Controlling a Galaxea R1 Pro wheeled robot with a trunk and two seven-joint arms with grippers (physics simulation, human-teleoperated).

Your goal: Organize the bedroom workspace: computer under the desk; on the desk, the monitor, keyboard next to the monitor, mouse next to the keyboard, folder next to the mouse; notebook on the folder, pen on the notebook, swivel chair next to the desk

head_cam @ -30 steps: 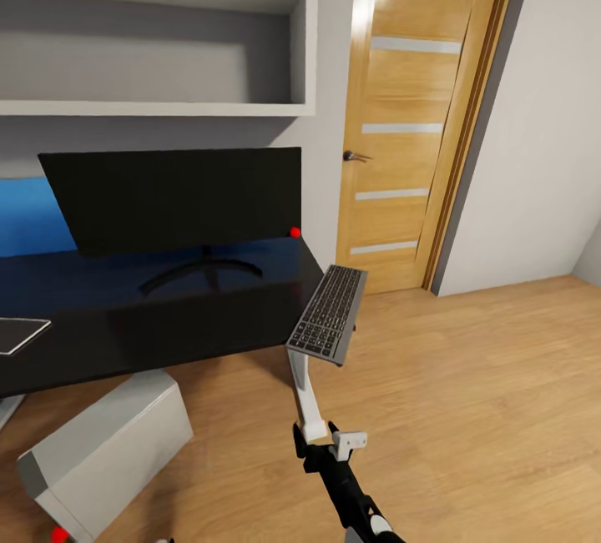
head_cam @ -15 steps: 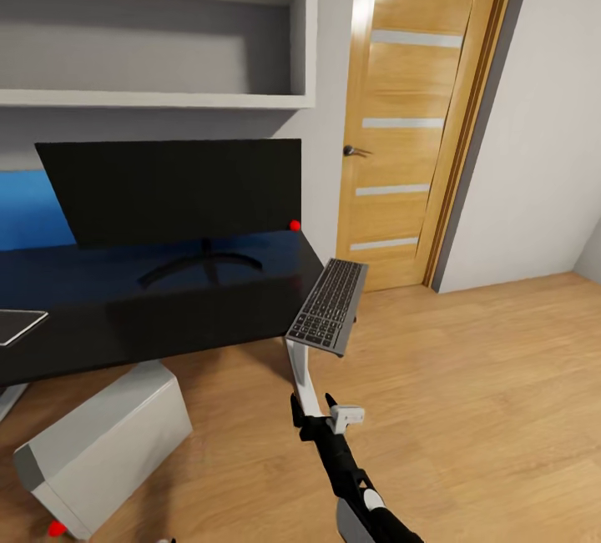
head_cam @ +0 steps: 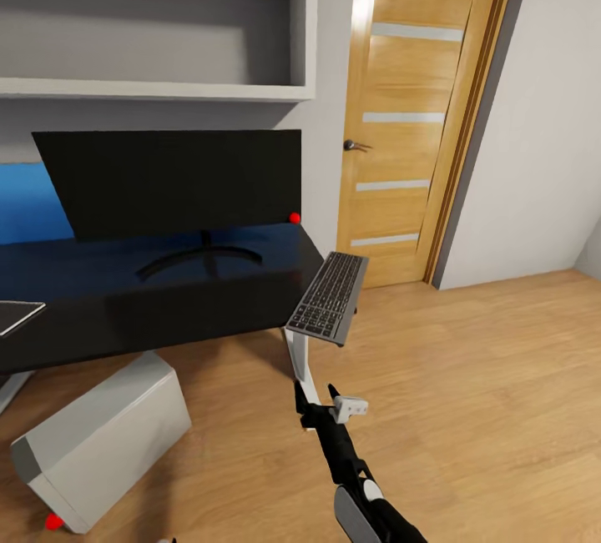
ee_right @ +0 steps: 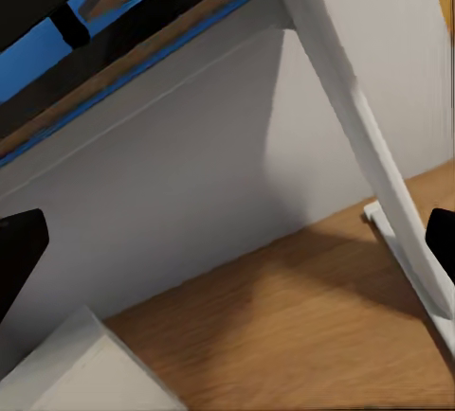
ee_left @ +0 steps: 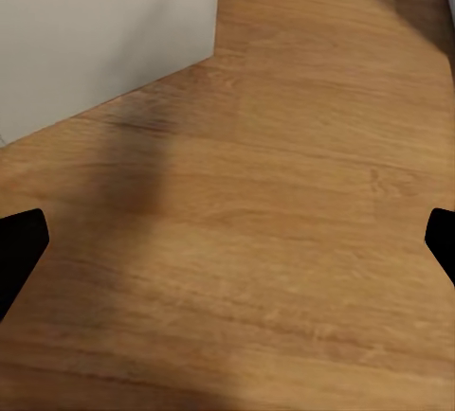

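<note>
The keyboard (head_cam: 327,299) is flat, grey w/ black keys, sitting tilted half off the right end of the desk (head_cam: 159,309), overhanging the wood floor (head_cam: 467,393). The monitor (head_cam: 171,183), wide and black w/ a red dot at the lower corner, stands on the desk behind it. The grey computer (head_cam: 100,439) tower stands upright on the floor at the desk's front edge. The right arm reaches fwd, low, its gripper (head_cam: 321,403) just below the keyboard by the white desk leg (ee_right: 365,136); wrist cam shows the fingertips far apart, so it's spread wide and holding nothing. The left gripper (ee_left: 227,241) is also spread wide, over bare floor near the tower.
</note>
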